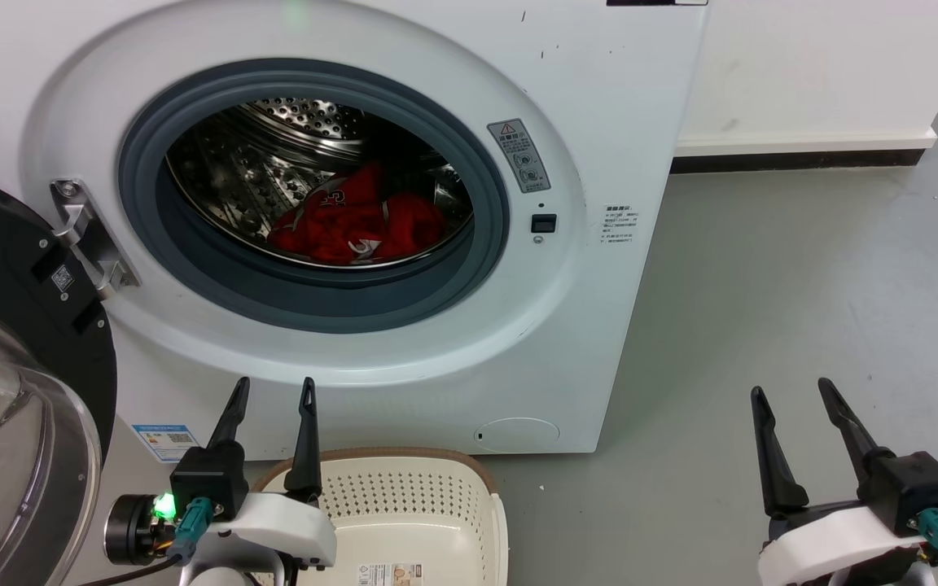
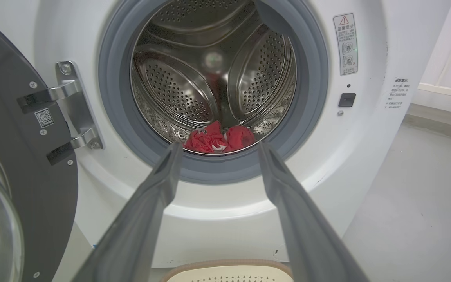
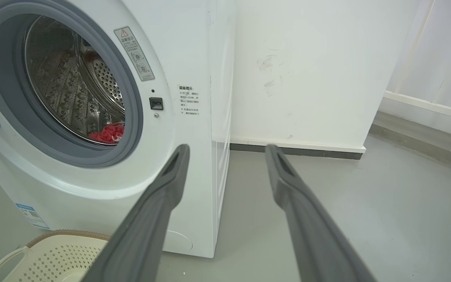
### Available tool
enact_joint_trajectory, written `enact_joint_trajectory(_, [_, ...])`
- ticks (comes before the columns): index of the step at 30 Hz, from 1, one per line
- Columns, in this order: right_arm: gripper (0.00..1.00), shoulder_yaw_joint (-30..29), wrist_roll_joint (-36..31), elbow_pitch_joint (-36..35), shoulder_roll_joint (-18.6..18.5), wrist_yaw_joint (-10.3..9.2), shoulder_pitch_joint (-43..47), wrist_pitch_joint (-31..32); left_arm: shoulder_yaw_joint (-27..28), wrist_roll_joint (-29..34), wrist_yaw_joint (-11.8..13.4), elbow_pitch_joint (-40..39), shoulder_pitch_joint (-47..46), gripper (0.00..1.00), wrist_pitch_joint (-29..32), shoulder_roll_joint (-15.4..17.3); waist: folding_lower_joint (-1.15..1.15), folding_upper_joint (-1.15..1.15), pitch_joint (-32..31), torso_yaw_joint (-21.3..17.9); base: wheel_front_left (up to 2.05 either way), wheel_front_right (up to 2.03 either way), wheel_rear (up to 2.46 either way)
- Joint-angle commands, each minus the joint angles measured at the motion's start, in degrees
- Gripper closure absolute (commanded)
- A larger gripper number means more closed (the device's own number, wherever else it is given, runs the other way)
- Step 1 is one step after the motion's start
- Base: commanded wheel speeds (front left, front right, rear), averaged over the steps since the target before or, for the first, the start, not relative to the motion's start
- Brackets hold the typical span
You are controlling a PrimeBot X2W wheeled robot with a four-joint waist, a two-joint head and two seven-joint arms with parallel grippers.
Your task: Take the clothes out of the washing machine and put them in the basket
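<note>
Left fingers [image 1: 306, 439] and right fingers [image 1: 770, 456] gape, clear of washing machine [image 1: 615, 98] rim.

One washing machine [image 1: 599, 122], one basket [image 1: 412, 498]

Grey floor [image 1: 803, 325] stretches back to a white wall [image 1: 827, 65] with a dark skirting strip [image 1: 795, 160] at its foot.
</note>
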Motion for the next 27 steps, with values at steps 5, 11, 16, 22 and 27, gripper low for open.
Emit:
enact_joint_trajectory(5, [0.00,0.5,0.5,0.1,0.0,-0.04,-0.8,-0.4,0.5,0.4,0.0,0.4,-0.8,0.00,-0.3,0.1,0.00,0.00,0.5,-0.8,0.00,0.00,0.00])
enact_joint_trajectory(11, [0.00,1.5,1.2,-0.7,0.0,-0.04,-1.7,-0.6,0.1,1.3,-0.7,2.7,-3.6,0.00,-0.2,1.3,0.00,0.00,2.8,-2.8,0.00,0.00,0.00])
enact_joint_trajectory(16, [0.00,2.2,2.2,-1.9,0.0,-0.04,-3.5,-1.3,-0.1,1.7,-1.6,6.6,-9.7,0.00,-0.2,3.1,0.00,0.00,7.2,-5.2,0.00,0.00,0.00])
enact_joint_trajectory(22, [0.00,3.8,2.9,-3.0,0.0,-0.04,-6.5,-2.4,1.0,2.0,-2.1,11.7,-19.1,0.00,-0.1,6.9,0.00,0.00,14.5,-8.9,0.00,0.00,0.00])
enact_joint_trajectory(27, [0.00,5.1,3.9,-3.6,0.0,-0.04,-9.5,-3.7,1.7,2.3,-2.5,16.0,-26.6,0.00,0.5,10.5,0.00,0.00,20.6,-12.4,0.00,0.00,0.00])
